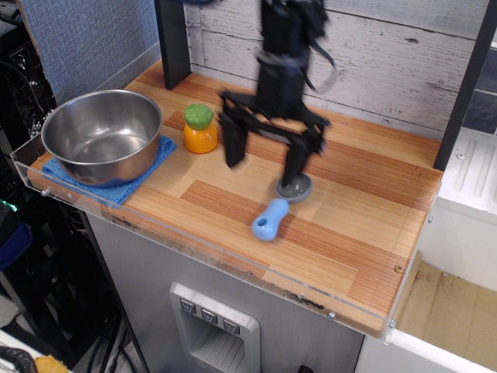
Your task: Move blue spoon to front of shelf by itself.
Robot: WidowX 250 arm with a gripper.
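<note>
Currently, item one: blue spoon (277, 206), lying flat on the shelf (342, 233), which serves as the worktop. It sits toward the front edge, in the middle part of the board, with bare wood on every side. Its light-blue handle lies just below and in front of the gripper (264, 159); its grey bowl sits directly under the gripper's right-hand finger as seen in the camera view, and whether the fingertip touches the bowl or hangs just above it cannot be told.

Orientation: long axis runs diagonally, bowl toward the back right, handle end with its hole toward the front left, pointing at the clear acrylic rim.

Item two: gripper, black, two-fingered, blurred by motion. Fingers spread wide, well apart from each other, pointing down at the board. Nothing is held between them; the spoon's handle lies outside the gap, nearer the front.

Item three: orange-and-green toy (199, 128), upright, just beside the gripper's other finger, toward the back left of the spoon and apart from it.

Item four: steel bowl (102, 136), resting on a blue cloth (116, 183) at the left end of the shelf, well apart from the spoon.
</note>
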